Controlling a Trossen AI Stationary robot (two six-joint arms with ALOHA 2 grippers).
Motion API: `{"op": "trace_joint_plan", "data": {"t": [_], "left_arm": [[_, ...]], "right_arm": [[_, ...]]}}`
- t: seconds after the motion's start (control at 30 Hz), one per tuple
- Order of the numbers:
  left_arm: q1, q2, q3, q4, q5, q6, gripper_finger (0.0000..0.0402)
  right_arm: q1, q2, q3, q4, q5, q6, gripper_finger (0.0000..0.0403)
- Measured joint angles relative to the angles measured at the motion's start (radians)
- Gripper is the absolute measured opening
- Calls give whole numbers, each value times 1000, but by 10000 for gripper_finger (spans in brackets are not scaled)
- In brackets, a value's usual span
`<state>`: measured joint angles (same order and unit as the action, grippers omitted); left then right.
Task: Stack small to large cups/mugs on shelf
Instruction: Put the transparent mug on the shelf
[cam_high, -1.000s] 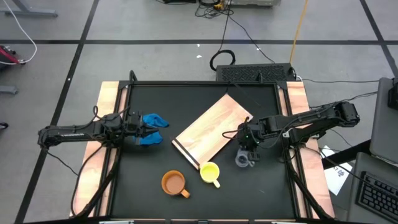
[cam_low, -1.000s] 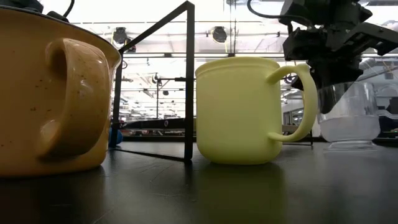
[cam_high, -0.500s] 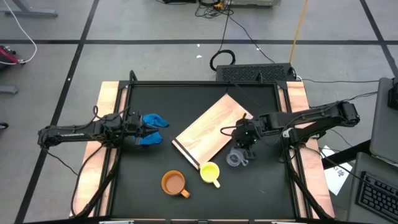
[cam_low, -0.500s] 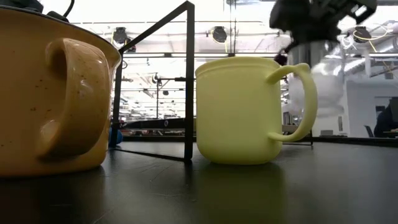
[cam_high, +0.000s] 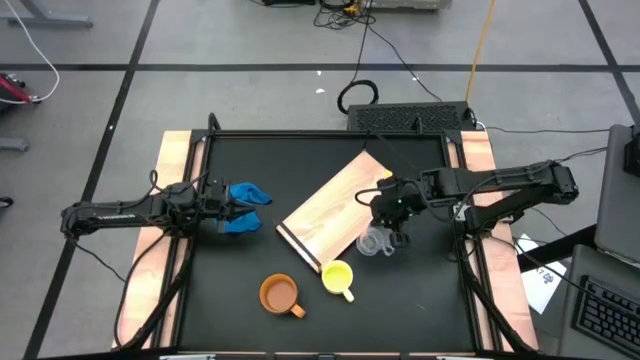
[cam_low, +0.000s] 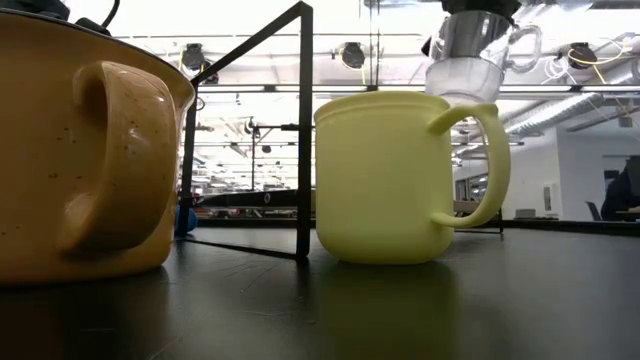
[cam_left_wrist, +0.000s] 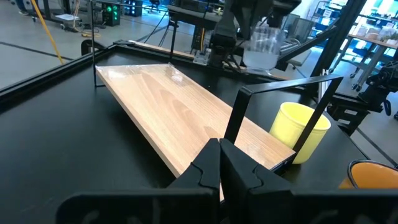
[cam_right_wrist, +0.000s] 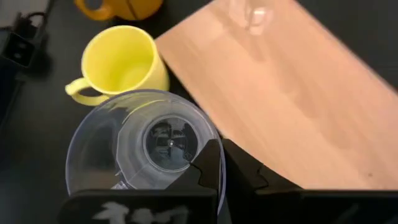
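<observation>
Right fingers: we see the right gripper (cam_high: 388, 218) pinching the rim of the clear glass cup (cam_high: 375, 241), pads pressed tight on the glass wall.
Glass cup position: we find it lifted clear of the surface (cam_high: 230, 275), hanging at the near edge of the shelf (cam_high: 335, 207), just beside the yellow cup (cam_high: 337, 277).
Left fingers: we see the left gripper (cam_high: 222, 208) pressed together on nothing, resting by the blue cloth (cam_high: 243, 207).
Task progress: we judge the work at its first stage; the shelf carries no cup yet.
Remaining: we still have the glass cup to set down, and the yellow cup and orange-brown cup (cam_high: 279, 294) stand untouched on the surface.
Right arm pose: we see it stretched in from the right edge, wrist pointing down over the shelf's corner.
Left arm pose: we see it lying low along the left side, waiting.
</observation>
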<state>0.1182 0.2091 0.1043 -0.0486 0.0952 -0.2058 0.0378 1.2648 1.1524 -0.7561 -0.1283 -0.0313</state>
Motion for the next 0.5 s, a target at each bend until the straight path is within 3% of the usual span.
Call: {"op": "trace_joint_plan", "data": {"t": [0.17, 0.5], "left_arm": [[0, 0, 0, 0, 0, 0, 3], [0, 0, 0, 0, 0, 0, 3]], "right_arm": [[-48, 50, 55, -42, 2, -16, 0], [-85, 269, 246, -125, -7, -110, 0]]}}
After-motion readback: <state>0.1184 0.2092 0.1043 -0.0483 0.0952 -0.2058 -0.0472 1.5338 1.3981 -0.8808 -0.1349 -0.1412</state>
